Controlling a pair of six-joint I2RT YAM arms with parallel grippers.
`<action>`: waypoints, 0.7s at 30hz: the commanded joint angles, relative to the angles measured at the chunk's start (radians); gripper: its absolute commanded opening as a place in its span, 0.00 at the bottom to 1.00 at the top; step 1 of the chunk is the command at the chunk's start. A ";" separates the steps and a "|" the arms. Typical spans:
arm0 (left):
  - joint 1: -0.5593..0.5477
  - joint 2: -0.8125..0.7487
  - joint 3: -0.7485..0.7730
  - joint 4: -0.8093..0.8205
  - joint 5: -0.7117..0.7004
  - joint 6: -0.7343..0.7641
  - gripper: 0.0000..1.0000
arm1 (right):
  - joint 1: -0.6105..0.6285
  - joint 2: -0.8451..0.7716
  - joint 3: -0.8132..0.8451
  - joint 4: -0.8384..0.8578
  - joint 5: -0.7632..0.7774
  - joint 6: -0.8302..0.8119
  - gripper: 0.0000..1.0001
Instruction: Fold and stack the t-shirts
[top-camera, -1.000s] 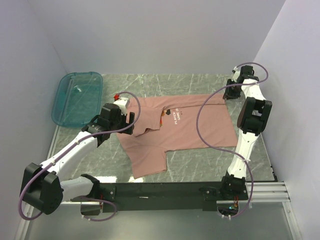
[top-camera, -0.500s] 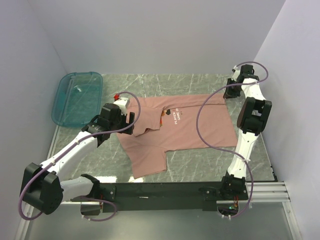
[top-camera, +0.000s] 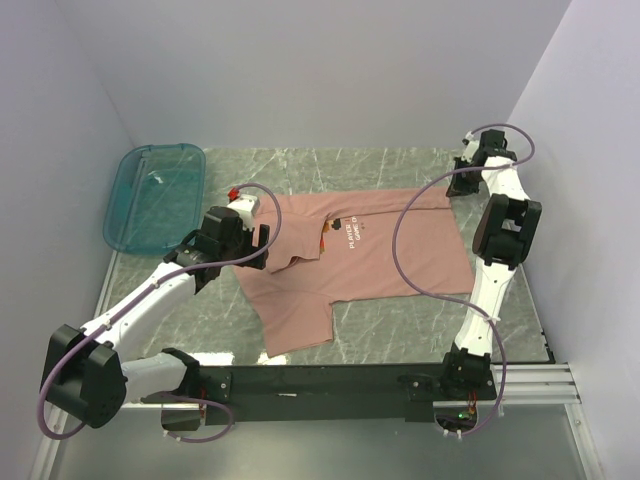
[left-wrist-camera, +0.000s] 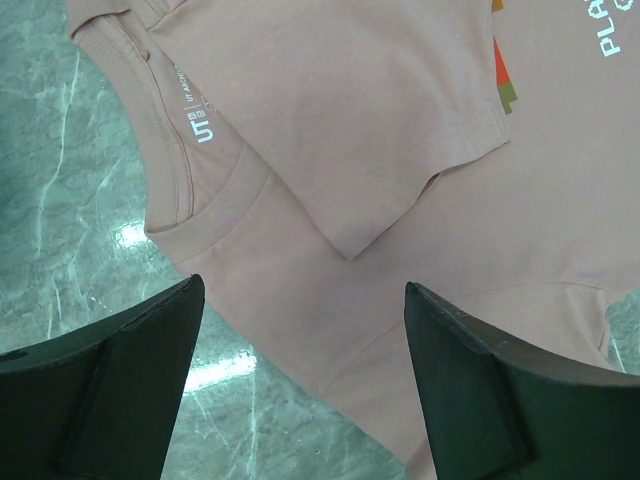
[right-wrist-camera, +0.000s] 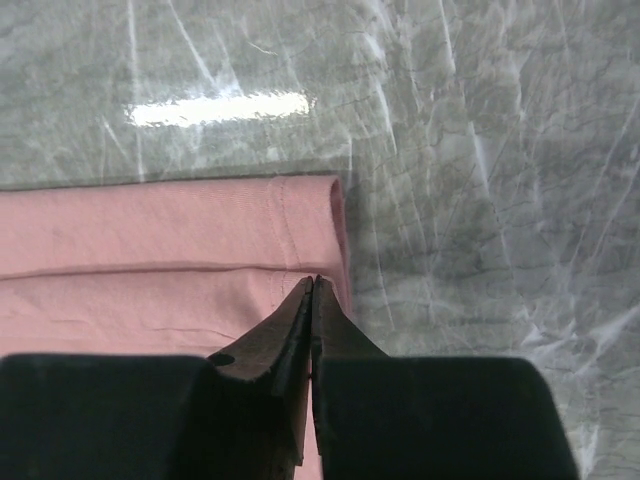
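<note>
Top view: the left gripper (top-camera: 262, 243) and its wrist cover the collar of the t-shirt (top-camera: 385, 260) and part of one sleeve. The chest lettering (top-camera: 357, 232) is too small to read. The right gripper (top-camera: 457, 186) has its fingertips hidden under its own wrist.

Left wrist view: the lettering runs off the right edge, so only its first letters show. The colour print (left-wrist-camera: 505, 85) is reduced to a sliver beside the folded sleeve. The neck label (left-wrist-camera: 200, 122) carries fine print that is illegible.

Right wrist view: the fingers meet at the shirt's hem. Whether cloth is pinched between them cannot be told.
</note>
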 joint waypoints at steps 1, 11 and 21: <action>-0.004 0.001 0.033 0.012 0.005 0.011 0.86 | 0.005 -0.033 0.011 0.012 -0.028 -0.008 0.03; -0.004 -0.005 0.030 0.012 0.008 0.011 0.86 | -0.018 -0.122 -0.075 0.064 -0.080 -0.018 0.00; -0.005 -0.007 0.031 0.014 0.013 0.013 0.86 | -0.041 -0.188 -0.155 0.096 -0.135 -0.047 0.00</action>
